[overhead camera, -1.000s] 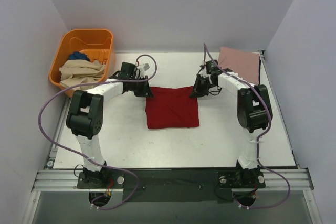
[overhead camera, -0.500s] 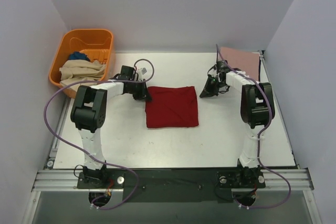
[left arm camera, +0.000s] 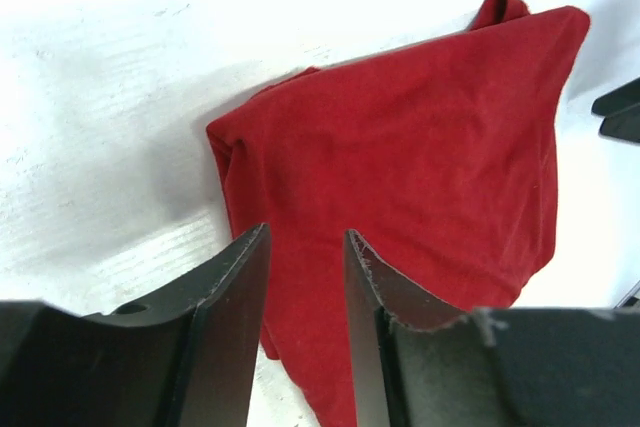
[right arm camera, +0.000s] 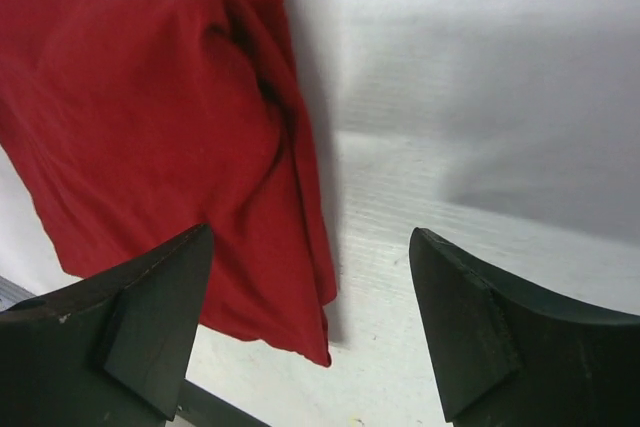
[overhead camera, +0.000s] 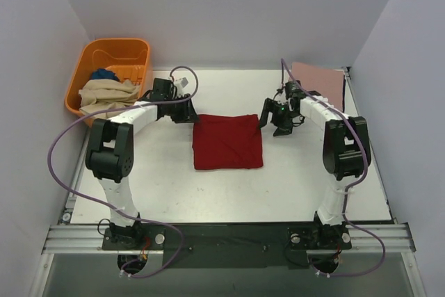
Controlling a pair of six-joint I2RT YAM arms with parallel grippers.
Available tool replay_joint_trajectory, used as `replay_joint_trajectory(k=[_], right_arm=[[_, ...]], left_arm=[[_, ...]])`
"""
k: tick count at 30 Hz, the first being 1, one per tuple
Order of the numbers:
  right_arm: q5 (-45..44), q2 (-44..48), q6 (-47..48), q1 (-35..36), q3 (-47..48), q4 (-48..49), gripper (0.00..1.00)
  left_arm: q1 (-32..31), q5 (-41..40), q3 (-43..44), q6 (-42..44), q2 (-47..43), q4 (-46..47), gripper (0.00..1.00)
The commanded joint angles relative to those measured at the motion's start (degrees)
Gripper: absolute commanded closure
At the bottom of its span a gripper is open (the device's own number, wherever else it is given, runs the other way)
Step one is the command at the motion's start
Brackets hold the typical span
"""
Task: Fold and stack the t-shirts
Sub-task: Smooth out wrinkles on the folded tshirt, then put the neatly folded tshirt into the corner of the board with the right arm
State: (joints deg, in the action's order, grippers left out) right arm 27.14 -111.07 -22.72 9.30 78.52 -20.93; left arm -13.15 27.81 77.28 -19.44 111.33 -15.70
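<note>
A dark red t-shirt (overhead camera: pixel 228 142) lies folded into a flat rectangle at the middle of the table. My left gripper (overhead camera: pixel 186 111) hovers just off its far left corner, jaws partly apart with nothing between them. In the left wrist view the red shirt (left arm camera: pixel 420 147) spreads beyond the left gripper (left arm camera: pixel 305 247). My right gripper (overhead camera: pixel 272 117) stands wide open beside the far right corner, apart from the cloth. The right wrist view has the red shirt (right arm camera: pixel 150 127) to the left of the right gripper (right arm camera: pixel 312 247). A folded dusty pink t-shirt (overhead camera: pixel 318 83) lies at the back right.
An orange basket (overhead camera: pixel 118 42) sits off the table's back left corner, holding a beige t-shirt (overhead camera: pixel 108 93) and a blue one (overhead camera: pixel 104 74). Purple cables loop from both arms. Grey walls close in the left, back and right sides.
Both grippers were shut on the red shirt's far corners and have opened, letting it go. The right one drew off to the right, the left one up and to the left.
</note>
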Motion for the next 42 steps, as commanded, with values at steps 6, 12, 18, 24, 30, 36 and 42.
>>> replay_joint_trajectory(k=[6, 12, 18, 24, 30, 36, 42], right_arm=[[1.7, -7.5, 0.1, 7.3, 1.2, -1.6, 0.29], [7.1, -10.2, -4.8, 4.4, -1.0, 6.3, 0.72], [12.1, -11.4, -3.2, 2.2, 4.2, 6.4, 1.00], [1.6, -12.9, 2.0, -1.7, 17.3, -5.7, 1.00], [-12.0, -18.4, 8.7, -2.4, 39.3, -17.9, 1.00], [-24.1, -22.6, 12.1, -2.7, 53.7, -22.8, 1.00], [-29.1, -24.2, 13.5, -3.9, 61.5, -22.1, 1.00]], left_arm=[[0.1, -3.6, -5.1, 0.0, -2.2, 1.3, 0.51], [0.5, -4.9, -4.7, 1.1, -3.3, 0.6, 0.50], [1.8, -5.8, 1.1, 4.1, -3.7, -2.9, 0.50], [2.5, -7.6, 5.6, 9.4, -4.2, -6.5, 0.50], [2.6, -9.0, 5.7, 11.3, -4.1, -7.8, 0.50], [2.5, -9.8, 5.8, 12.0, -3.9, -7.8, 0.50], [2.6, -10.7, 6.4, 12.7, -3.7, -7.9, 0.50]])
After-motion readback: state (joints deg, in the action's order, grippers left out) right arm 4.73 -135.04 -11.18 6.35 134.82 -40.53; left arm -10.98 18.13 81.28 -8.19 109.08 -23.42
